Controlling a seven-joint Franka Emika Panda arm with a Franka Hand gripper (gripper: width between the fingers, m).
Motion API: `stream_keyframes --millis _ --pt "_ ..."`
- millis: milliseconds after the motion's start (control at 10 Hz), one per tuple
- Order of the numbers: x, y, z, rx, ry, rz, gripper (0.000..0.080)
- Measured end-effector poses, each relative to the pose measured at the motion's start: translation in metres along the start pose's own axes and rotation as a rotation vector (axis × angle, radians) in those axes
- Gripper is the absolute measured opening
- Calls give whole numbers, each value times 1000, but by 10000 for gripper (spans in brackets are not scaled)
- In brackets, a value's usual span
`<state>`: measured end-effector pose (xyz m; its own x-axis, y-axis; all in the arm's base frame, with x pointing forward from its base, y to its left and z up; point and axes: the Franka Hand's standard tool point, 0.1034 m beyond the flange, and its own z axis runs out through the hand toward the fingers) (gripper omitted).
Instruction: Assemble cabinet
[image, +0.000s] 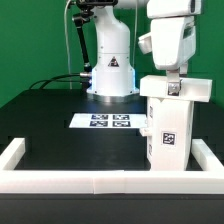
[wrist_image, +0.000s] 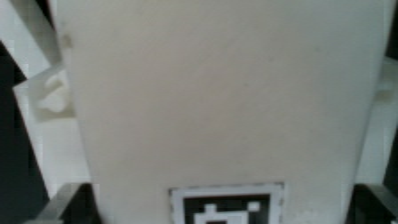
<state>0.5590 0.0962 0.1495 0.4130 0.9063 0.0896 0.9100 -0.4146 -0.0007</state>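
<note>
The white cabinet body (image: 165, 128) stands upright on the black table at the exterior view's right, with a square tag on its front face. My gripper (image: 172, 88) comes down from above onto its top end, where a small tag shows. In the wrist view the cabinet's white face (wrist_image: 214, 100) fills the picture, with a tag (wrist_image: 228, 205) low between my fingers. The dark fingers (wrist_image: 64, 203) sit against both sides of the white piece. My gripper (wrist_image: 222, 208) is closed on it. A white ledge (wrist_image: 45, 95) sticks out on one side.
The marker board (image: 108, 121) lies flat on the table mid-scene. The robot base (image: 110, 70) stands behind it. A low white rim (image: 90, 180) edges the table at the front and sides. A white panel (image: 198, 92) shows at the cabinet's top right.
</note>
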Motion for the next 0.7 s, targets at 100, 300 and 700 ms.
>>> stream_keyframes --millis 100,300,700 --pt "0 0 0 1 0 126 560" --pt "4 -3 0 -1 1 318 560" --pt "8 -3 0 -5 7 704 560"
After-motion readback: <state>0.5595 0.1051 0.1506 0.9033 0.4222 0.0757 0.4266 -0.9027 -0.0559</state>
